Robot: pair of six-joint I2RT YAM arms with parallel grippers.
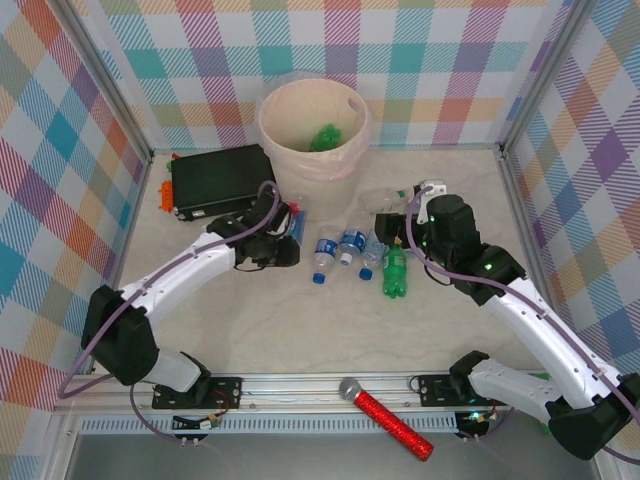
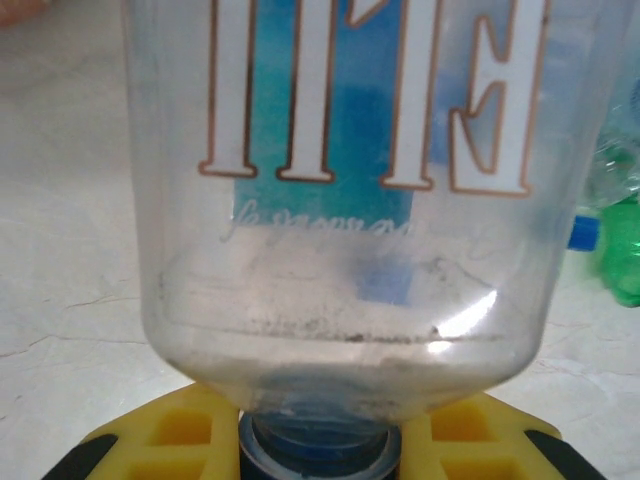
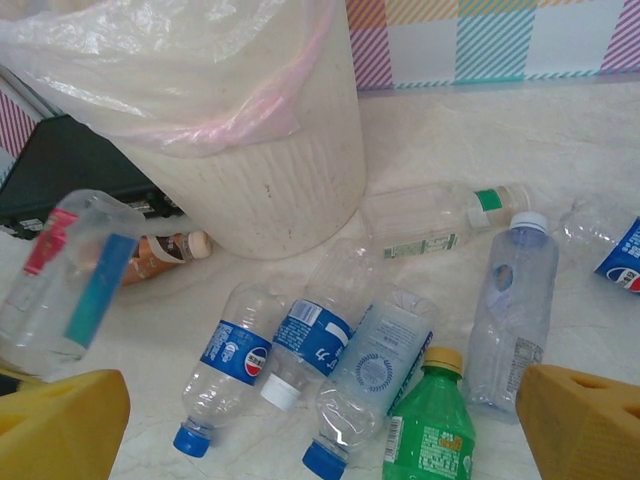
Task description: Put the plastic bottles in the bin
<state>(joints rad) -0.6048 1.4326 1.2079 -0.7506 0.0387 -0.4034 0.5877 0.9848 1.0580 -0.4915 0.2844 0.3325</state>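
Clamping left end effector [image 1: 288, 236] tight on clear blue-label bottle [image 2: 340, 200], cap end down between yellow fingers [image 2: 160, 440], body pointing away from wrist. Sitting just at front-left foot of bin [image 1: 313, 150], long axis tilted, seemingly lifted off tabletop [image 1: 300, 330] going by right wrist view. Probably needing a raise above rim, then a swing back-right over bin mouth before letting go. Favouring left arm for that: already on the bottle and closest to bin. Holding right end effector [image 1: 392, 222] wide apart, empty, at front-right of bin, over loose bottles [image 1: 345, 250] strewn flat in front of bin, long axes mostly slanting toward bin. Already inside bin: one green bottle [image 1: 325, 137].
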